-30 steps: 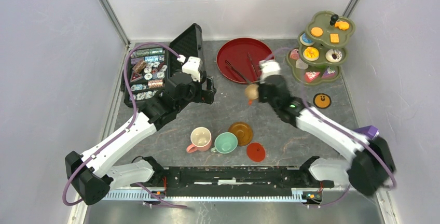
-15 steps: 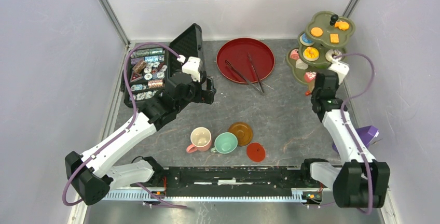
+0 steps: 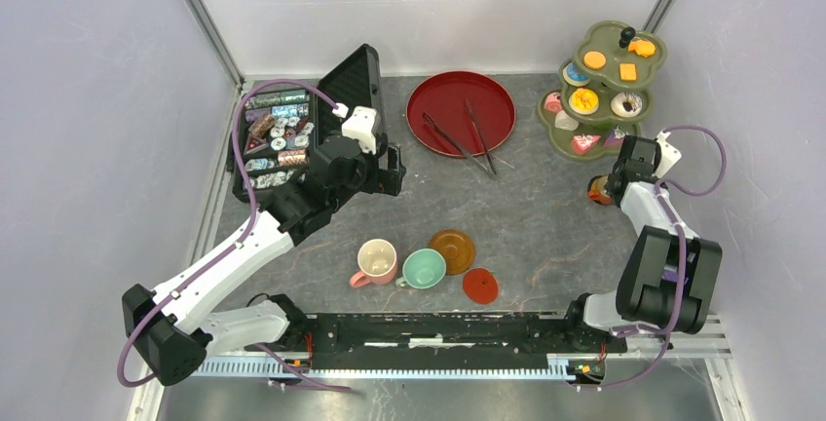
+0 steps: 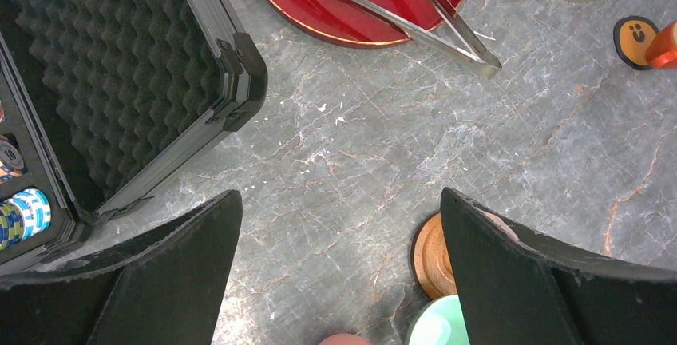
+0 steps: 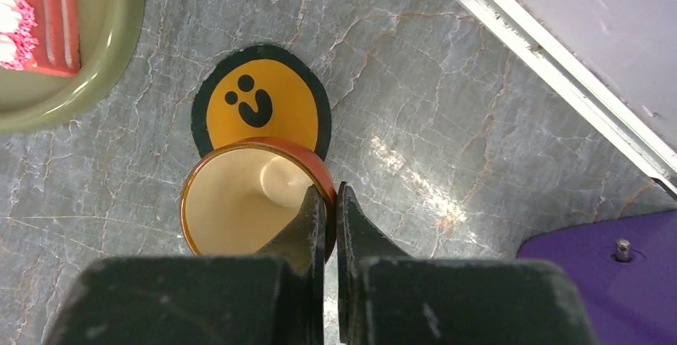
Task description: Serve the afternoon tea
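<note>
Top external view showed one grey stone-patterned counter (image 3: 545,216) with two arms bolted at its near edge. The left arm (image 3: 244,246) reached toward the far left. The right arm (image 3: 648,211) was folded close to the right wall.

One black case (image 3: 356,80) lay open at the far left, its foam lid raised. Its compartments held small rolls and discs too small to count. One round red tray (image 3: 443,99) sat at the far middle with one pair of metal tongs (image 3: 453,138) in it, their joined end reaching over its near rim. One green three-tier stand (image 3: 609,36) stood at the far right. It carried three orange biscuits (image 3: 594,59) on top, three round pastries on the middle tier and at least four pieces on the bottom tier.

Near the front stood two cups, one pink cup (image 3: 376,259) and one mint cup (image 3: 424,267), touching side by side. Two saucers lay just right of them, one brown saucer (image 3: 452,245) and one red saucer (image 3: 479,286).

The right jaws were clamped on the rim of the small orange cup (image 5: 239,201), one finger inside and one outside. The cup overlapped the near edge of a smiley-face coaster (image 5: 259,105), near the stand's base. Whether it touched the counter could not be told. The counter's metal edge rail ran close on the right, with a purple object (image 5: 607,257) beside it.

The left jaws stood wide apart and empty above bare counter between case, tray and cups.
</note>
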`<act>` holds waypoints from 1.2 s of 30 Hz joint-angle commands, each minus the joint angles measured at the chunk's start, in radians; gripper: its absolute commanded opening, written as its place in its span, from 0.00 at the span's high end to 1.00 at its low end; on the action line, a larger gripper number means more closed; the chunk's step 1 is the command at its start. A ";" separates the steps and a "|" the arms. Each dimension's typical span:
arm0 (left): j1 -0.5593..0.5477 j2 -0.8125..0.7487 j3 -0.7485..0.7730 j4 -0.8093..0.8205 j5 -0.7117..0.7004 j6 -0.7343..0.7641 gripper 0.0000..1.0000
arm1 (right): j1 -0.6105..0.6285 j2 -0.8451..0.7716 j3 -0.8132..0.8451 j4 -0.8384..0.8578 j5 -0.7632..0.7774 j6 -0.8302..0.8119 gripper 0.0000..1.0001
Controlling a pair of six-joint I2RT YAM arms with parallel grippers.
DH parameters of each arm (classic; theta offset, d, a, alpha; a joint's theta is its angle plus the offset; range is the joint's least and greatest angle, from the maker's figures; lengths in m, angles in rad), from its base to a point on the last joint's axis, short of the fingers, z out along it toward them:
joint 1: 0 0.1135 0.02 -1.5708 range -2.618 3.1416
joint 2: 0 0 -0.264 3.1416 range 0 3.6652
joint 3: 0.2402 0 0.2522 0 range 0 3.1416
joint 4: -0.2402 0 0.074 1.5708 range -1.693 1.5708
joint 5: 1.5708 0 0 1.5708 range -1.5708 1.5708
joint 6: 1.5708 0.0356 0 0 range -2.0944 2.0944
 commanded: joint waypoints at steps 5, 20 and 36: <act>0.005 -0.016 0.015 0.008 -0.004 -0.041 0.00 | -0.032 0.049 0.047 0.111 -0.021 -0.011 1.00; 0.005 -0.022 0.015 0.008 -0.003 -0.041 0.00 | -0.077 0.107 0.042 0.202 -0.170 -0.030 0.97; 0.005 -0.027 0.015 0.008 0.000 -0.041 0.00 | -0.077 0.012 0.070 0.107 -0.168 -0.107 0.40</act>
